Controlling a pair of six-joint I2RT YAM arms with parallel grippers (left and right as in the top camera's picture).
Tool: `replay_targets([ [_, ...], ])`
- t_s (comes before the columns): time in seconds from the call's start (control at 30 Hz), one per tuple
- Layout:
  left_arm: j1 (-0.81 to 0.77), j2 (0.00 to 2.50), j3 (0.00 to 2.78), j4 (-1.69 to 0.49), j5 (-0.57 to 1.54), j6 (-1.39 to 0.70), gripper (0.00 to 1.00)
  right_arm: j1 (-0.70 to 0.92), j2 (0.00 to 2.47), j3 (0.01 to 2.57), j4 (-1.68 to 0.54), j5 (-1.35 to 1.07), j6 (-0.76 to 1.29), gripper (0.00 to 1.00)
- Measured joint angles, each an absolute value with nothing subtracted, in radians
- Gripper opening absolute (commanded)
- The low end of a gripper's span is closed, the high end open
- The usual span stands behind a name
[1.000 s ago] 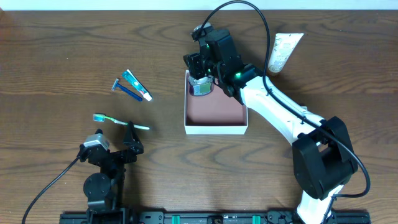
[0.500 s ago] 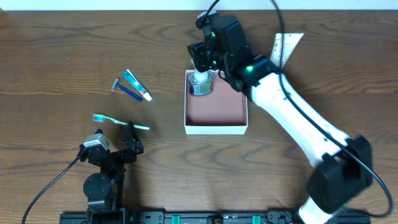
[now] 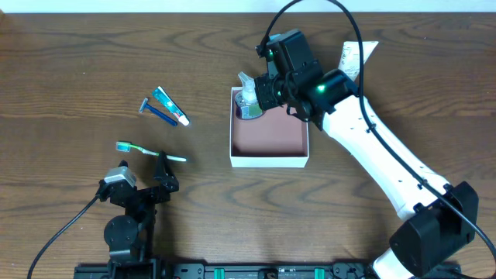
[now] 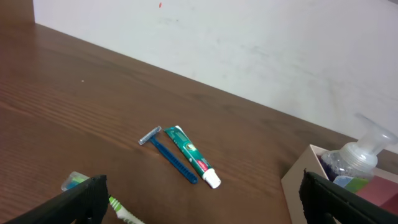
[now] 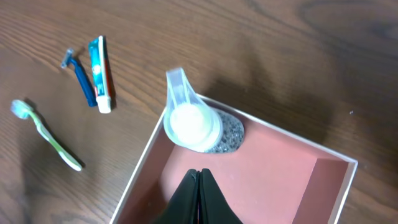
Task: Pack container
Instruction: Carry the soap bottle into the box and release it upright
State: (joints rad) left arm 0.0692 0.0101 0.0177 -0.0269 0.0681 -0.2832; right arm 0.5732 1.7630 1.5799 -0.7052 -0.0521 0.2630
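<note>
Razor (image 3: 155,111), toothpaste (image 3: 170,106), toothbrush (image 3: 147,150) left of container (image 3: 269,161)

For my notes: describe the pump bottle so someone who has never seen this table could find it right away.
Start at the square white-walled container near the middle of the table. In its far-left corner stands the pump bottle, clear with a white pump head. It is the only item inside; the toothpaste, razor and toothbrush lie flat outside it.

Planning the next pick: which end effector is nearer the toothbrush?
Left. The left end effector sits close beside the toothbrush; the right end effector hangs over the box, well away.
</note>
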Motion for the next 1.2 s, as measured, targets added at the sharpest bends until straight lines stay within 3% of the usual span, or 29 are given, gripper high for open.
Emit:
replay_targets([
  [0.57, 0.069, 0.010, 0.018, -0.027, 0.068, -0.283, 0.98, 0.663, 1.768, 1.368, -0.558, -0.049, 0.224, 0.01],
  [0.83, 0.069, 0.010, 0.018, -0.027, 0.068, -0.283, 0.98, 0.744, 1.768, 1.339, -0.496, -0.025, -0.049, 0.02],
  [1.0, 0.069, 0.010, 0.018, -0.027, 0.068, -0.283, 0.98, 0.756, 1.774, 1.339, -0.470, -0.007, -0.281, 0.19],
  [1.2, 0.069, 0.010, 0.018, -0.027, 0.068, -0.283, 0.98, 0.756, 1.819, 1.339, -0.459, 0.001, -0.534, 0.13],
])
